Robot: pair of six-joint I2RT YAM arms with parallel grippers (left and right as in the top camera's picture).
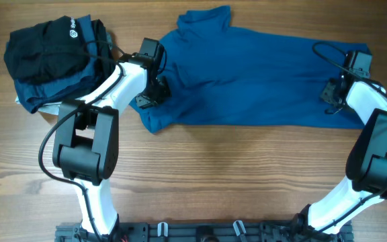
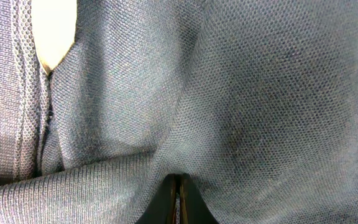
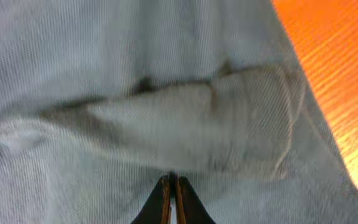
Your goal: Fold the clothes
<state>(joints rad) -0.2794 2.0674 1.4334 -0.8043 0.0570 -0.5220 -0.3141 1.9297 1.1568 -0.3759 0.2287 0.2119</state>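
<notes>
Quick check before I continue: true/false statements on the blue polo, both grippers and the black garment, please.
1. The medium-blue soft-fabric polo shirt lies folded across the wooden table. True.
2. The left gripper hangs open over bare wood. False: it is shut, pinching shirt fabric.
3. The right gripper is shut on the shirt. True.
4. The black garment with a small white logo lies on the shirt. False: it sits apart, atop dark teal folded pieces.

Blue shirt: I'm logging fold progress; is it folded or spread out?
Folded: the blue shirt lies folded in half across the table, left claw and right claw pinching its ends.
</notes>
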